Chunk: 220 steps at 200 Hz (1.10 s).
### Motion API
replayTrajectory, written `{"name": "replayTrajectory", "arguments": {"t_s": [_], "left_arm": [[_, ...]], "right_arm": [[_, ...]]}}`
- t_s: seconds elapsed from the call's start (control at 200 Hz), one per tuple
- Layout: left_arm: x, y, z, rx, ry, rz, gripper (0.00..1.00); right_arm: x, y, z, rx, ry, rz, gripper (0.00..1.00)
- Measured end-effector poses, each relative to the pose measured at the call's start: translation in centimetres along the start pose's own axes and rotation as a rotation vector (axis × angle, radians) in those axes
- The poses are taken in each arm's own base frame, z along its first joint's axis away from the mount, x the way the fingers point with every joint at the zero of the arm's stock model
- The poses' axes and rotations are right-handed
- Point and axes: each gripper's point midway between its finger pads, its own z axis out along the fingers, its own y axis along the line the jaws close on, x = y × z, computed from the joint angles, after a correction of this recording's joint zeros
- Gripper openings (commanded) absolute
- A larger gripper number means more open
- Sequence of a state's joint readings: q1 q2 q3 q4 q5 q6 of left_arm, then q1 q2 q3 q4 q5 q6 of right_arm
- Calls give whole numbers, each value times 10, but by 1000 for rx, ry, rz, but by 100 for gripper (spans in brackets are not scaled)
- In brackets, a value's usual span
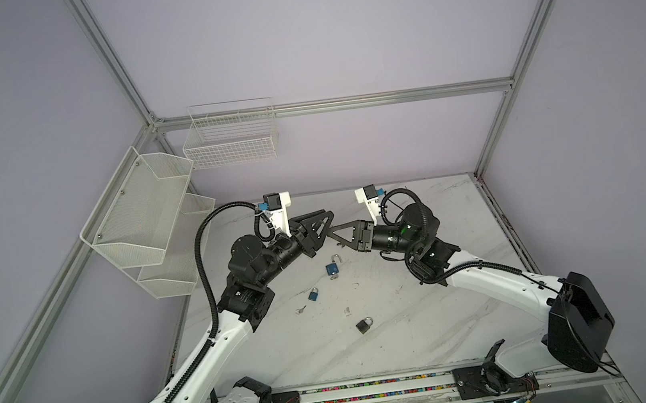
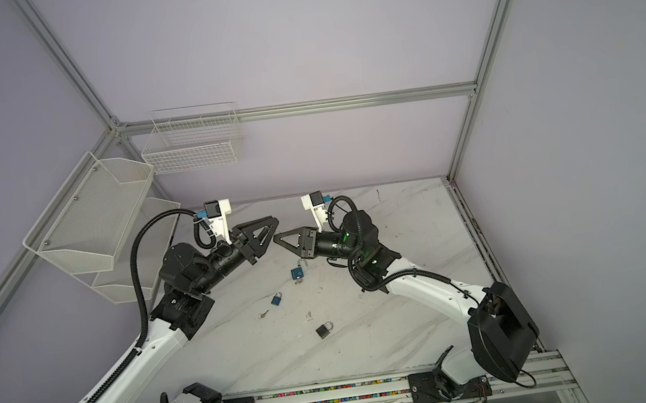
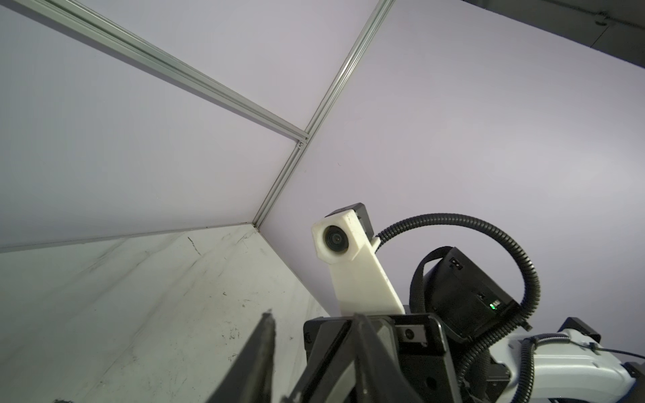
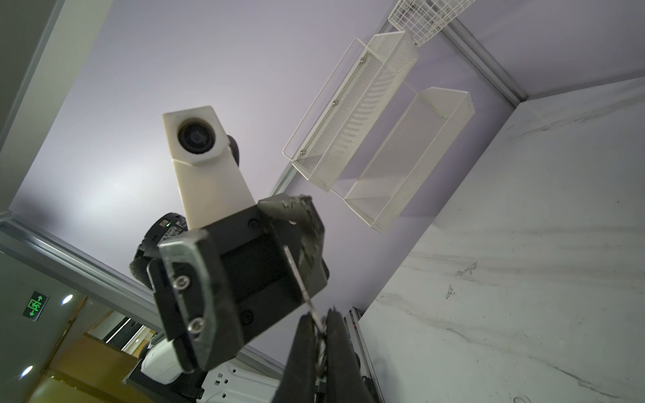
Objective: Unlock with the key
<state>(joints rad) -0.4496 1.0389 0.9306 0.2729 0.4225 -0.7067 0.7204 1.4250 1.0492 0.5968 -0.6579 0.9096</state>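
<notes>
arms (image 1: 485,274) aloft tip to tip, right pincer (image 4: 320,319) clamping key (image 4: 296,275), left pincer (image 4: 241,251) parted

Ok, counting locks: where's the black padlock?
In a top view the black padlock lies on the table, nearer the camera than the small blue padlock and to its right.

Black: left hand (image 4: 241,251) and right hand (image 4: 319,317). The pads (image 4: 181,275) of the left hand are grey and scuffed. The key (image 4: 296,275) in the right hand is silver.
Table (image 1: 412,325): white marble pattern, grey veins, dark scuff marks.
Below the hands: blue padlock (image 1: 332,268) with a silver shackle (image 1: 336,258).
Further from the hands, on the left hand's side: second blue padlock (image 1: 313,295) and a silver loose key (image 1: 300,310).
Furthest from the hands: black padlock (image 1: 363,326).
Behind the left hand: white mesh shelves (image 1: 139,216) and a white wire basket (image 1: 230,142).
Walls (image 1: 335,42) pale lilac. Frame (image 1: 343,104) silver-grey.
</notes>
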Motion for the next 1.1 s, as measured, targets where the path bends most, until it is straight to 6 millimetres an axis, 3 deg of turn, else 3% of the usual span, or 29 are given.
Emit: {"name": "replayTrajectory", "arguments": {"t_s": [0.23, 0.395, 0.65, 0.855, 0.98, 1.1], "left_arm": [[5, 9, -13, -87, 20, -27, 59], [32, 24, -19, -170, 121, -78, 62], [102, 31, -27, -263, 327, -118, 67], [182, 38, -26, -339, 575, -106, 68], [228, 47, -31, -398, 717, -77, 68], [258, 49, -36, -422, 805, -43, 69]], "right_arm": [[1, -34, -33, 133, -25, 40, 0], [12, -66, -64, 266, -25, 65, 0], [47, -118, -116, 465, 1, 127, 0], [71, -150, -147, 574, 19, 210, 0], [81, -156, -158, 607, 24, 235, 0], [82, -153, -163, 608, 19, 231, 0]]}}
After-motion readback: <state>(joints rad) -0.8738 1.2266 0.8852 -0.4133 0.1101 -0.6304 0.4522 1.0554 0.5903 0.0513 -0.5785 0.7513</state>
